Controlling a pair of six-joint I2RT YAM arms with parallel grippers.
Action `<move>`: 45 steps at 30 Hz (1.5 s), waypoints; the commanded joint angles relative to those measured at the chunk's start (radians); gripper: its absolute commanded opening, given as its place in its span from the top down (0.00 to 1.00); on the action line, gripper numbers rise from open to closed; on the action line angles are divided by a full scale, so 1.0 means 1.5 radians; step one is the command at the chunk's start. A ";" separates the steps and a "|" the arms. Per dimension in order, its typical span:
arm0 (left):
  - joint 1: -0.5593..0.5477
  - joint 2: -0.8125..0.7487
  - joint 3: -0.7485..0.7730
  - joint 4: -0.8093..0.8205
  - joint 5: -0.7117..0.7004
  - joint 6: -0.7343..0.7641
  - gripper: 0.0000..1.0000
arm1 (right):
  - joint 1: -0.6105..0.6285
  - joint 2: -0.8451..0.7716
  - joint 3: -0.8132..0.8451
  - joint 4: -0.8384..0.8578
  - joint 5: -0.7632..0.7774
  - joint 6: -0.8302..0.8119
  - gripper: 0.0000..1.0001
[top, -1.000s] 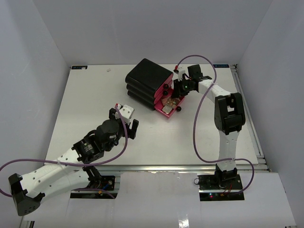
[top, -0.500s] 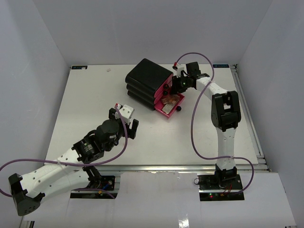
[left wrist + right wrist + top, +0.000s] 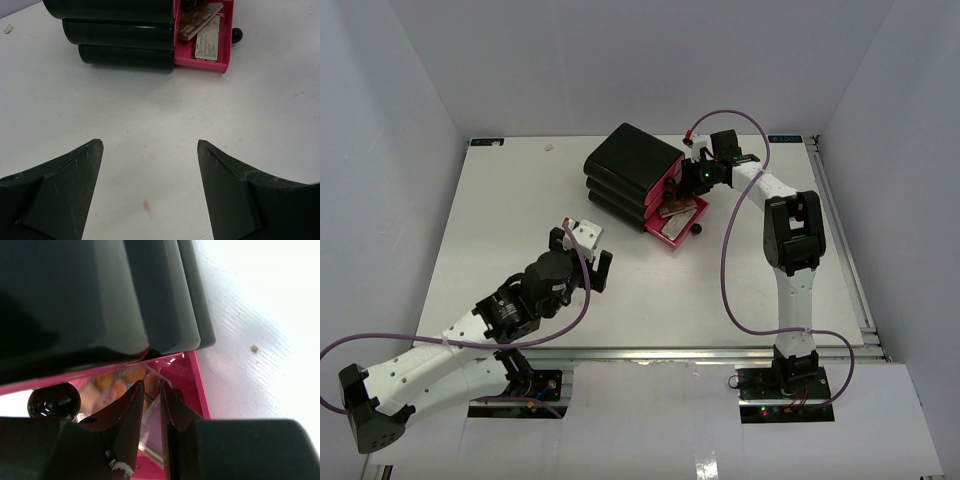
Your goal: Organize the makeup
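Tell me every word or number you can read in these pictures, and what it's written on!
No text here can be read as words.
Pale label on the flat item lying in the open pink drawer: lines of print, too small and blurred to read.
Blue sticker at the far edge of the table: too small to read.

Legible text, brands or numbers: none in any of my views. Nearest candidate, from my left wrist: a printed label [image 3: 204, 50] on the back of a flat pale palette [image 3: 214, 31] lying in the pink drawer [image 3: 202, 67], with several lines of dark print too small to read. The tan case [image 3: 199, 17] touching it shows only blurred markings.
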 commanded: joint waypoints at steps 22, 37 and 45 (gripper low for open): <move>0.000 0.006 -0.004 0.034 0.097 0.009 0.12 | -0.013 -0.243 -0.192 0.012 -0.035 -0.066 0.73; -0.001 0.615 0.387 0.047 0.410 -0.002 0.67 | -0.297 -0.666 -0.488 0.090 -0.152 -0.088 0.65; -0.013 0.842 0.623 -0.001 0.359 0.008 0.80 | -0.437 -0.708 -0.531 0.103 -0.236 -0.058 0.67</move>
